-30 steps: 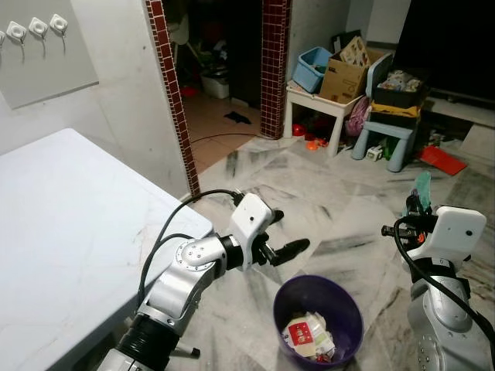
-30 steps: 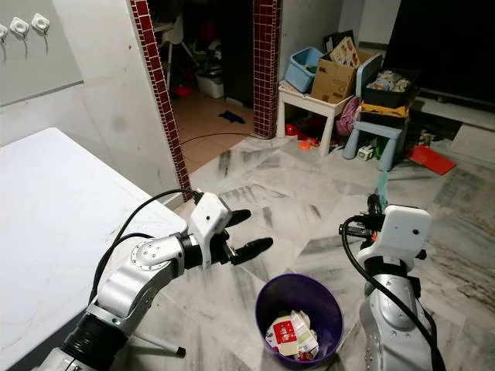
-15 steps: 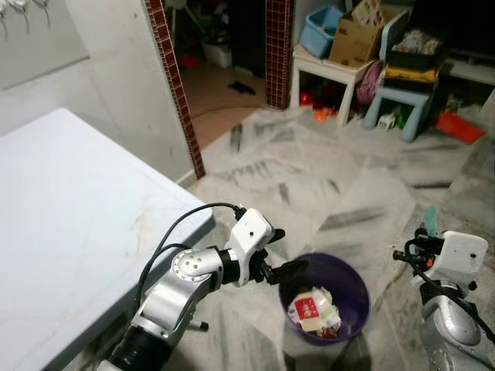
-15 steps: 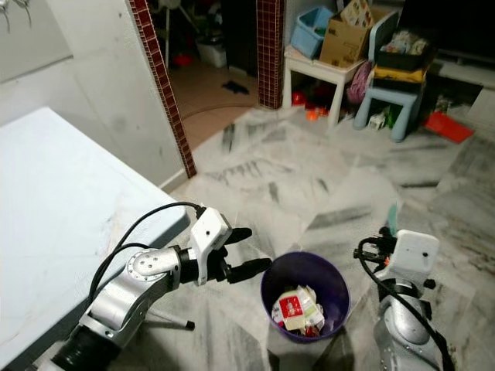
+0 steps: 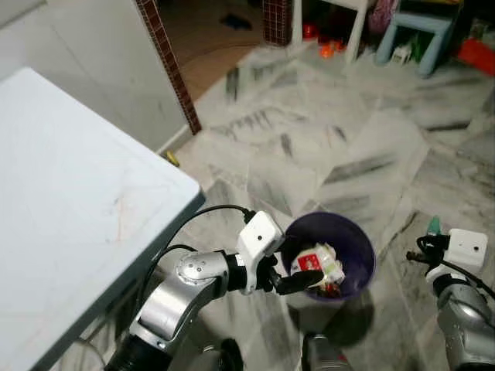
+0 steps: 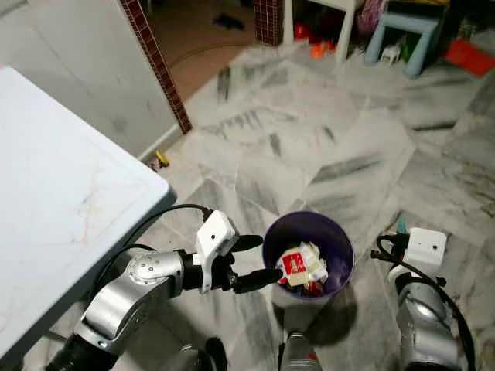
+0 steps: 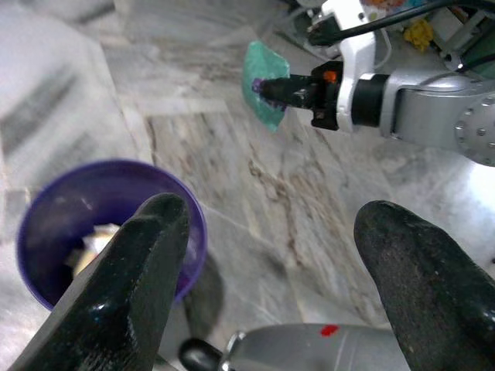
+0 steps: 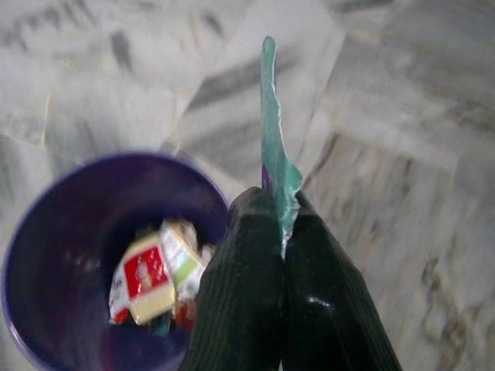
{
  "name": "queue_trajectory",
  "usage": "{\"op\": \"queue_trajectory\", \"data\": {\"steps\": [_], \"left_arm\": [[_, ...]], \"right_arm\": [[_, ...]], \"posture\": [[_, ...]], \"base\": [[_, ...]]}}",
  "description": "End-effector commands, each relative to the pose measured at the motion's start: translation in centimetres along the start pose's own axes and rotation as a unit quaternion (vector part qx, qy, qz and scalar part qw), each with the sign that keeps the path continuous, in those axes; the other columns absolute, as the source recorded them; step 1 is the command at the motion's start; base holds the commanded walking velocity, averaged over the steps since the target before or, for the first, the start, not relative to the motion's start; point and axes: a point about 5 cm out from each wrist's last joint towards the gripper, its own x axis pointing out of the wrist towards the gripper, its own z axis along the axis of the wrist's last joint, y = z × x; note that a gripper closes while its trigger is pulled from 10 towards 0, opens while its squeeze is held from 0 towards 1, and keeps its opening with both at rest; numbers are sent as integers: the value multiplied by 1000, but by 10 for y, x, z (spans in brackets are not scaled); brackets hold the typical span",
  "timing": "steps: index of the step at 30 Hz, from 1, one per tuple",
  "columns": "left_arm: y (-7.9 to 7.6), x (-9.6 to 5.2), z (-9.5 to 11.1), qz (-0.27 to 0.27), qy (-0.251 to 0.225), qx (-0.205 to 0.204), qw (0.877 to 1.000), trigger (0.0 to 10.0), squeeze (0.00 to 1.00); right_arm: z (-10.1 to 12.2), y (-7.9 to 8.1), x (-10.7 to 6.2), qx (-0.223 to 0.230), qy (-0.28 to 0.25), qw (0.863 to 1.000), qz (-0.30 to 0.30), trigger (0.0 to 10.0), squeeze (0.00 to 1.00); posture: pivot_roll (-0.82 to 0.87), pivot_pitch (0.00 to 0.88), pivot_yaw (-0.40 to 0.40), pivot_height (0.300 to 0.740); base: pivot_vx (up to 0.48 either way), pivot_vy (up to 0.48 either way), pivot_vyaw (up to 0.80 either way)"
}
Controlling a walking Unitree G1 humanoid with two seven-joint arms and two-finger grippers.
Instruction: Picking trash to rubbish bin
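Note:
A purple rubbish bin (image 5: 357, 249) stands on the marble floor, holding red and white cartons and wrappers (image 5: 315, 266). My left gripper (image 5: 298, 267) is open, its fingers spread wide beside the bin's near-left rim. To the right of the bin, my right gripper (image 8: 283, 232) is shut on a thin green scrap of wrapper (image 8: 274, 156) that sticks out past its fingertips. The same green wrapper (image 7: 265, 74) appears in the left wrist view, pinched by the right gripper (image 7: 263, 86) above the floor. A tip of the green wrapper (image 5: 435, 225) peeks over the right wrist.
A white table (image 5: 69, 201) fills the left side, its corner close to my left arm. Behind are a brick-red tiled doorway edge (image 5: 166, 66) and toys and small furniture (image 6: 398, 39) at the far right. Open marble floor (image 5: 332, 147) lies beyond the bin.
The camera has tilted down and moved closer, so the bin sits higher in the picture. My left gripper stays open beside the bin's rim. The right gripper still holds the green scrap.

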Motion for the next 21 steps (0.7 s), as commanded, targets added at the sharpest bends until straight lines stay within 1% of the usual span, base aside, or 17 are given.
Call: {"op": "queue_trajectory", "data": {"steps": [1,3,5,7,12,13,16,18,19,20,21], "left_arm": [[-2,-4,1,-6,0,-4,1000,10000,0],[-3,-4,5,-8,-4,-8,1000,10000,0],[-3,-4,5,-9,-5,-9,1000,10000,0],[-6,-4,12,-9,-11,-14,1000,10000,0],[-8,-8,20,-9,-18,-22,1000,10000,0],[-9,-9,23,-10,-21,-27,999,10000,0],[-10,-11,26,-12,-24,-31,999,10000,0],[-11,-11,28,-13,-26,-31,999,10000,0],[-11,-11,28,-13,-26,-31,999,10000,0],[-12,-11,31,-14,-29,-33,999,10000,0],[-12,-11,33,-14,-32,-34,999,10000,0]], "right_arm": [[-9,1,2,7,21,1000,15,10000,0],[-8,6,7,21,26,999,36,10000,0],[-7,6,8,16,25,999,35,10000,0],[4,13,17,25,9,998,63,10000,0],[25,25,29,60,-18,992,109,10000,0],[36,31,33,80,-35,987,133,10000,0],[52,39,36,116,-58,977,172,10000,0],[57,42,37,121,-62,972,189,10000,0],[57,42,37,121,-62,972,189,10000,0],[58,47,37,131,-58,965,220,10000,0],[58,52,36,131,-53,959,246,10000,0]], "posture": [[-181,463,163,740],[-176,470,164,740],[-176,470,164,740],[-157,479,167,740],[-139,495,170,740],[-138,499,171,740],[-130,508,172,740],[-121,519,169,740],[-121,519,169,740],[-121,521,167,740],[-120,523,167,740]], "base": [[0,0,0],[0,0,0],[0,0,0],[0,0,0],[0,0,0],[0,0,0],[0,0,0],[0,0,0],[0,0,0],[0,0,0],[0,0,0]]}}
